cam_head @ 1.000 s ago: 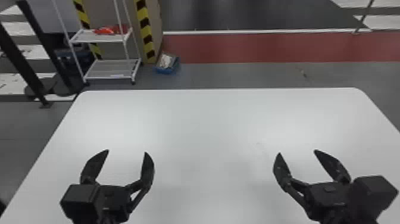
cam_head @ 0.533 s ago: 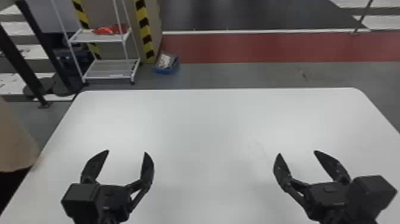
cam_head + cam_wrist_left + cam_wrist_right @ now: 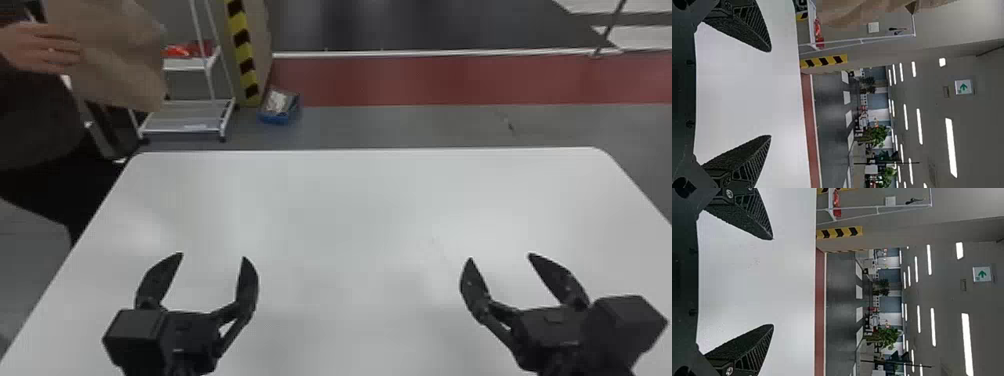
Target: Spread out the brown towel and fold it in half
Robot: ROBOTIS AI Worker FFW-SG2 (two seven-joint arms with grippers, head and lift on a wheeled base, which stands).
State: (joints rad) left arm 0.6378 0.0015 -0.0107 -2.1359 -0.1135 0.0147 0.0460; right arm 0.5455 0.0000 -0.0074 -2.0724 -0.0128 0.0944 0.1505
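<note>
A person's hand holds the brown towel [image 3: 117,60] in the air beyond the white table's far left corner; brown cloth [image 3: 856,11] also hangs at the top edge of the left wrist view. Over the left part of the table, my left gripper [image 3: 212,256] is open, its two fingers wide apart with nothing between them. My right gripper [image 3: 499,256] stands open and unloaded over the right part. In the wrist views, the left gripper [image 3: 770,93] and the right gripper [image 3: 773,282] each have their fingertips apart over bare white tabletop.
The white table [image 3: 345,210] spreads beneath both grippers, with rounded far corners. Behind it on the floor are a white shelf rack [image 3: 185,117], a striped yellow-black post [image 3: 243,50] and a small blue box [image 3: 279,107].
A brown shape entered at the left edge half a second ago; now the towel is higher and farther back, in a person's hand. Both grippers have stayed still.
</note>
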